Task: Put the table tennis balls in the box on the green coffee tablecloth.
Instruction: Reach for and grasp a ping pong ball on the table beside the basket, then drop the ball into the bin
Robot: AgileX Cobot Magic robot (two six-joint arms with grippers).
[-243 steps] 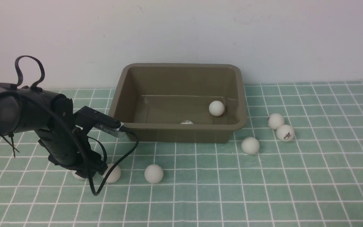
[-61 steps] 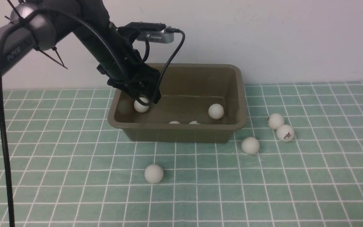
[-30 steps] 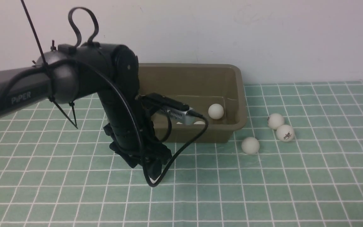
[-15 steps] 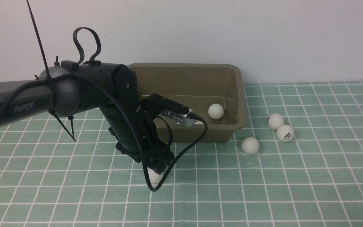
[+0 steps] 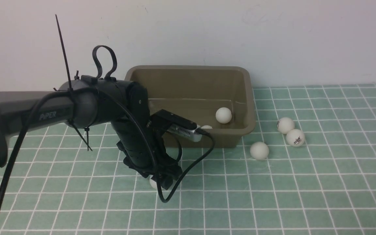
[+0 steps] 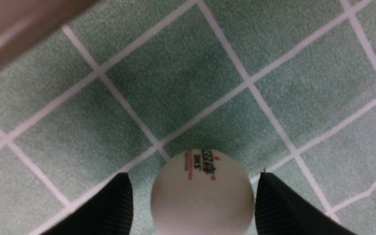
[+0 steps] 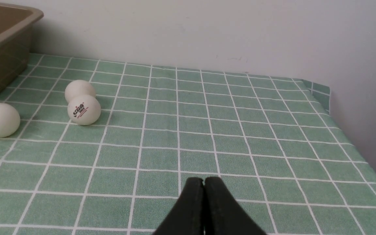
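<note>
Green cloth, front of box: your left gripper hangs spread, straddling a ball lying at the box's 6 o'clock, gaps both sides. Close straight in. Your right gripper is clenched, empty, farther off.

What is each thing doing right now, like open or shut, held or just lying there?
left gripper, open, fingers either side of the logo ball.
logo ball, on the tablecloth, not squeezed yet.
right gripper, shut, empty.
box, upright.
boxed balls, two showing inside.
loose balls, three lying right of the box.
tablecloth, spread flat.
</note>
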